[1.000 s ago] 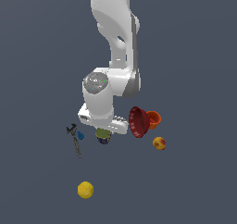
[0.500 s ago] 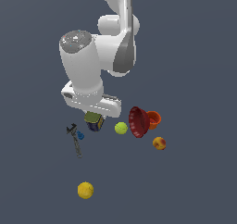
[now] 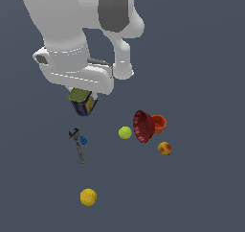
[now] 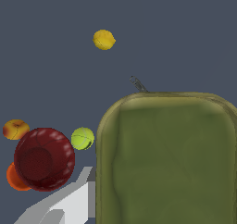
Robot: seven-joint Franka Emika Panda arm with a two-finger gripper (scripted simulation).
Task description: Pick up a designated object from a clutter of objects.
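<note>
Lift step in hand: end effector [image 3: 85, 98] pinches the can [image 3: 82, 102] clear above the wrench [image 3: 77, 145] (other clutter lies apart), so next move calls only for a steady hold.

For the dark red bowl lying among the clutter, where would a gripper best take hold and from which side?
A judgement: grip the dark red bowl by its rim, one finger inside and one outside. It lies tipped on its side with the orange cup against its back, so coming down from above onto the upper rim looks most workable.
</note>
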